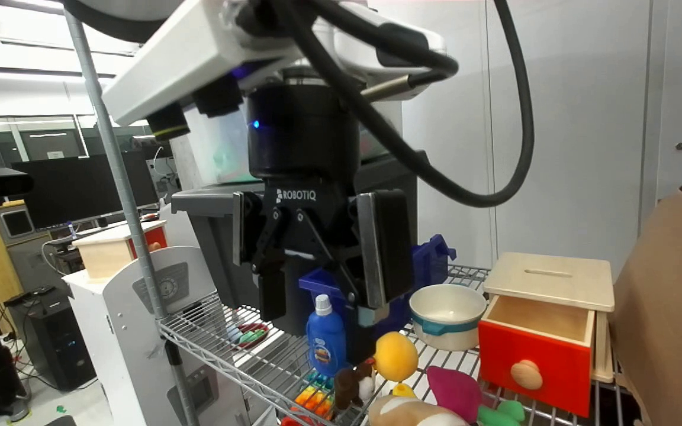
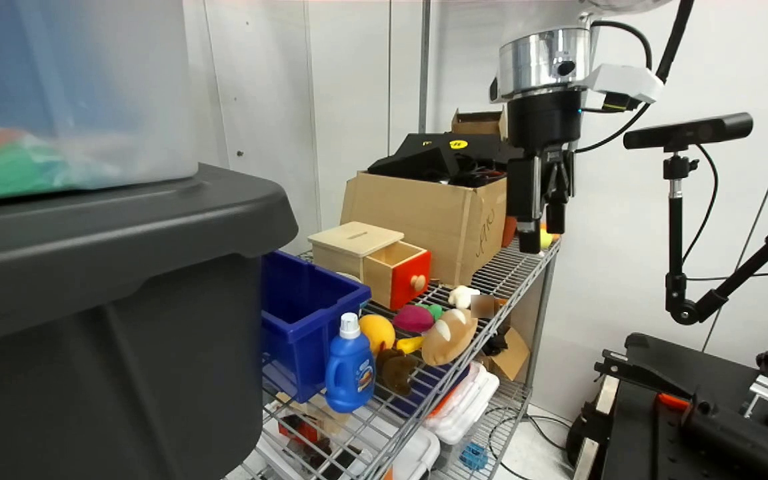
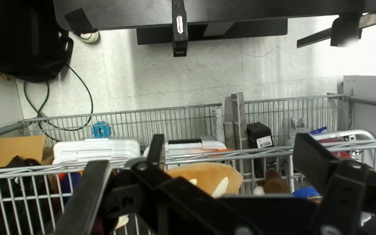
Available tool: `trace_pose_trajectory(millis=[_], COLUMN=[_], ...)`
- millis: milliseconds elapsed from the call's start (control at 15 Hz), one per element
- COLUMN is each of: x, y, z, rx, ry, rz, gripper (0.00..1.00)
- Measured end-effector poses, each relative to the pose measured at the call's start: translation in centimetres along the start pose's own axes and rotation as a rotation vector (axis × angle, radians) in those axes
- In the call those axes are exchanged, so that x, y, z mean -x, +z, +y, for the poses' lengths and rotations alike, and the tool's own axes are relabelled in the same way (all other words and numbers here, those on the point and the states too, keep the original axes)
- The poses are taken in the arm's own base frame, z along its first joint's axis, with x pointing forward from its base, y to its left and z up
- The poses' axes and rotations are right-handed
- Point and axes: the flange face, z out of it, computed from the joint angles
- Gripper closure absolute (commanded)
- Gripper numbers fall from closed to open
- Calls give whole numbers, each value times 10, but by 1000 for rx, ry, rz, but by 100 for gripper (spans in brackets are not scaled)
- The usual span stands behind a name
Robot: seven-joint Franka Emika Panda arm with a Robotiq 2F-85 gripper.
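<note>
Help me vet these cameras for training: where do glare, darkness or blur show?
In the wrist view, the floor at right burns out to white, while the gripper fingers look near-black and soft-edged; in an exterior view, the ceiling at upper left is washed out; in an exterior view, the translucent bin at upper left looks hazy, perhaps from sitting near the lens.

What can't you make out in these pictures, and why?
Bread loaf: partly hidden by the gripper in the wrist view.
Blue bottle: print too small to read in both exterior views.
Blue bin: one end hidden by the dark tote in an exterior view.
Robot arm: cut off by the top edge in both exterior views.
</note>
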Motion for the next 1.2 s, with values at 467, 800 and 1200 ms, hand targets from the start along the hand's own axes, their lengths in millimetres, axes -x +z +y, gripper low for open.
trace_pose_trajectory(millis=[467, 800, 1200], x=[-10, -25, -35], y=[10, 18, 28], z=[1, 4, 8], rx=[5, 32, 73], ry=[-2, -22, -55], rz=[4, 12, 5], gripper=[0, 0, 0])
